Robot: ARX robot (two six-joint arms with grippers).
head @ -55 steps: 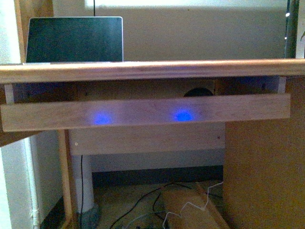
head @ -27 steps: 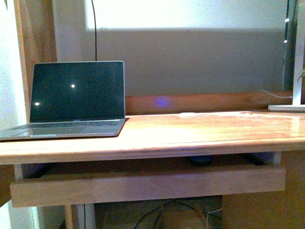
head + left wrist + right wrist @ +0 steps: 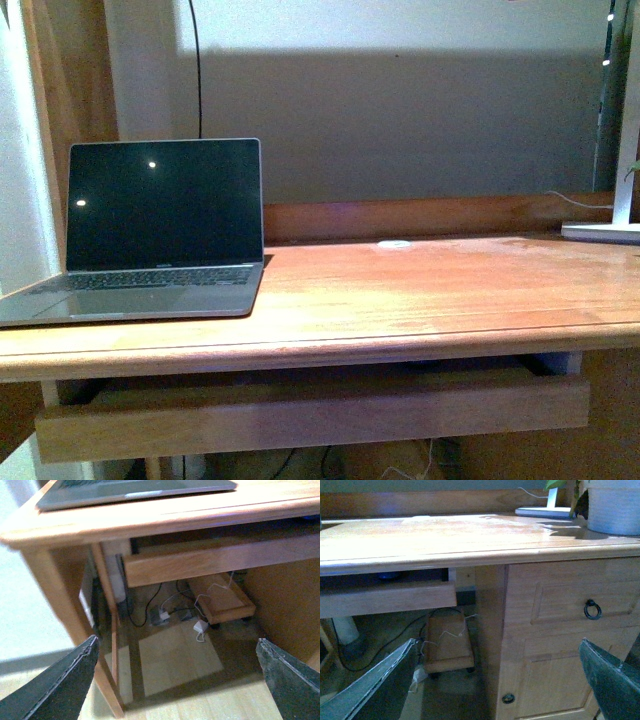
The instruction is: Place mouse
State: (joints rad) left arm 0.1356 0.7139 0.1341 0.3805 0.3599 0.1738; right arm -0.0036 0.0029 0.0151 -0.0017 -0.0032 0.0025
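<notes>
The left pincer (image 3: 176, 642) and right pincer (image 3: 497, 645) both hang spread and empty before the worktop (image 3: 420, 290), laptop (image 3: 150, 230) at its 9 o'clock, while the mouse (image 3: 389, 575) lies dimly seen on the tray (image 3: 385, 600) beneath.

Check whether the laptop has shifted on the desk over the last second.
No. The laptop keeps its place: its screen's right edge still meets the back rail at the same spot. Only the camera view rose.
</notes>
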